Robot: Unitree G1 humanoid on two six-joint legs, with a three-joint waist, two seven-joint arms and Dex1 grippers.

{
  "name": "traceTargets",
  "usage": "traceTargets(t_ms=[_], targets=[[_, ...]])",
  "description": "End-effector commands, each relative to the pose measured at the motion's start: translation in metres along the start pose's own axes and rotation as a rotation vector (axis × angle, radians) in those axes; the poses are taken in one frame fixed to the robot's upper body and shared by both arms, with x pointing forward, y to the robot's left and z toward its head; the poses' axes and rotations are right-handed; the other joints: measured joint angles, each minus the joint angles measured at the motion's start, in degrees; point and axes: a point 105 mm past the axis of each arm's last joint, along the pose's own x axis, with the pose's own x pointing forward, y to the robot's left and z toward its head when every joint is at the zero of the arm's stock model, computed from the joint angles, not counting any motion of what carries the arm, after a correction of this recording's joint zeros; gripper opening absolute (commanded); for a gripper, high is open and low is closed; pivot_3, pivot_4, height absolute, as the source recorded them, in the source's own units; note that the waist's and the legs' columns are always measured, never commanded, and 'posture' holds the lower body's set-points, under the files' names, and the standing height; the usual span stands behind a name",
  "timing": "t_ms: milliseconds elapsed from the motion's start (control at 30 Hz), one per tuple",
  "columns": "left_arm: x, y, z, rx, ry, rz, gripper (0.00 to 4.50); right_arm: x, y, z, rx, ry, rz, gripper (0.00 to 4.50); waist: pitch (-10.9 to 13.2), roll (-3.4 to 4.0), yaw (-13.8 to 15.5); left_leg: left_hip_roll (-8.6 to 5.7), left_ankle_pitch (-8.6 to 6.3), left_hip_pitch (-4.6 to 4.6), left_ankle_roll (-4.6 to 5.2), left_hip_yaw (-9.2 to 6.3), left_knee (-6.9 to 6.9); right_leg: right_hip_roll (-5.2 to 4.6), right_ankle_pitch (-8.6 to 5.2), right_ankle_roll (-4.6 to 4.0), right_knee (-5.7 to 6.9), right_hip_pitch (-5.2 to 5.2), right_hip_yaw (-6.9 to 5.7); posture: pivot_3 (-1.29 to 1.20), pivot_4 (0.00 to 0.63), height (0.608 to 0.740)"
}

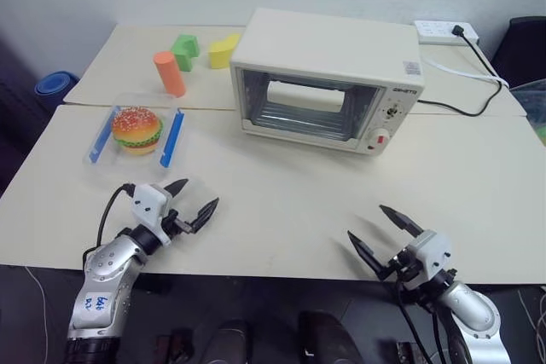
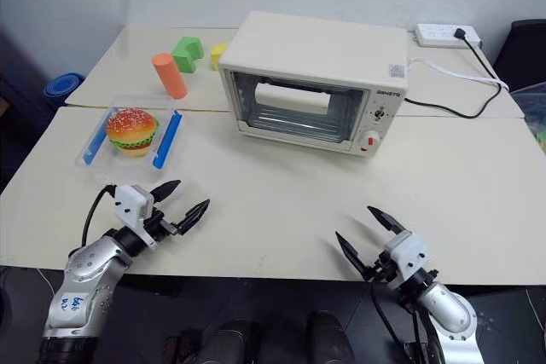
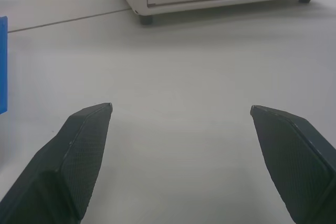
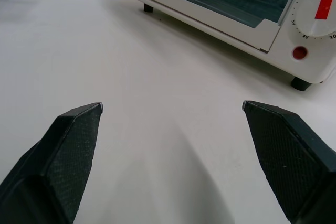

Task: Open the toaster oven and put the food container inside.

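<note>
Both hands released, empty: left hand (image 1: 192, 198) near food container (image 1: 136, 135), right hand (image 1: 386, 229) facing toaster oven (image 1: 324, 78); door shut, handle first.

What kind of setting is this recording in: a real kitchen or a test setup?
Likely a lab test bench, not a kitchen: plain pushed-together tables, an oven wired to a power strip, and toy props like foam blocks and a toy burger.

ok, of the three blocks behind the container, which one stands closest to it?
The orange cylinder, upright just behind the food container. The green block and yellow block sit farther back, toward the toaster oven.
</note>
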Motion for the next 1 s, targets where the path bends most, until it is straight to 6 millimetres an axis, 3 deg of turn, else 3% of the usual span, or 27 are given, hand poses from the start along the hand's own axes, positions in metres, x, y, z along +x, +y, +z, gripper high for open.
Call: traceTargets(t_ms=[33, 267, 467, 600, 767, 900, 1000], targets=[[-0.003, -0.002, 0.015, 0.028, -0.043, -0.050, 4.50, 0.002, -0.005, 0.011, 0.010, -0.065, 0.003, 4.46, 0.00, 0.00, 0.00, 0.00, 0.00, 0.01, 0.00, 0.00, 0.00, 0.00, 0.00, 0.00, 0.00, 0.00, 0.00, 0.00, 0.150, 0.740], [-0.013, 0.000, 0.077, -0.123, -0.197, -0.252, 4.50, 0.049, -0.035, 0.060, 0.099, -0.172, 0.027, 4.46, 0.02, 0.01, -0.26, 0.07, 0.03, -0.04, -0.05, -0.03, 0.03, 0.00, 0.00, -0.01, 0.07, -0.07, 0.00, 0.00, 0.150, 0.740], [-0.009, 0.002, 0.114, -0.054, -0.219, -0.384, 4.50, 0.100, -0.051, 0.097, 0.117, -0.191, 0.092, 4.46, 0.01, 0.03, -0.14, 0.03, 0.20, -0.11, -0.34, -0.14, 0.00, 0.00, 0.00, -0.04, 0.06, -0.12, -0.09, 0.00, 0.150, 0.740], [-0.006, 0.003, 0.117, -0.041, -0.228, -0.386, 4.50, 0.124, -0.052, 0.112, 0.105, -0.212, 0.109, 4.46, 0.01, 0.03, -0.17, -0.01, 0.19, -0.21, -0.34, -0.14, 0.04, 0.00, 0.00, -0.04, 0.00, -0.17, -0.11, 0.00, 0.150, 0.740], [-0.006, -0.003, 0.109, -0.052, -0.210, -0.375, 4.50, 0.140, -0.031, 0.130, 0.091, -0.249, 0.202, 4.46, 0.01, 0.02, -0.29, -0.02, 0.17, -0.29, -0.29, -0.11, 0.01, 0.00, 0.00, -0.04, 0.02, -0.21, -0.10, 0.00, 0.150, 0.740], [-0.009, 0.004, 0.106, -0.063, -0.203, -0.323, 4.50, 0.136, -0.012, 0.134, 0.052, -0.251, 0.296, 4.46, 0.02, 0.01, -0.20, -0.03, 0.17, -0.30, -0.29, -0.11, 0.03, -0.01, 0.00, -0.04, -0.02, -0.22, -0.09, 0.00, 0.150, 0.740], [-0.010, 0.012, 0.108, -0.069, -0.208, -0.293, 4.50, 0.124, 0.001, 0.124, 0.017, -0.216, 0.366, 4.46, 0.02, 0.01, -0.19, -0.02, 0.17, -0.30, -0.29, -0.13, 0.03, -0.01, 0.00, -0.03, -0.04, -0.23, -0.10, 0.00, 0.150, 0.740]])
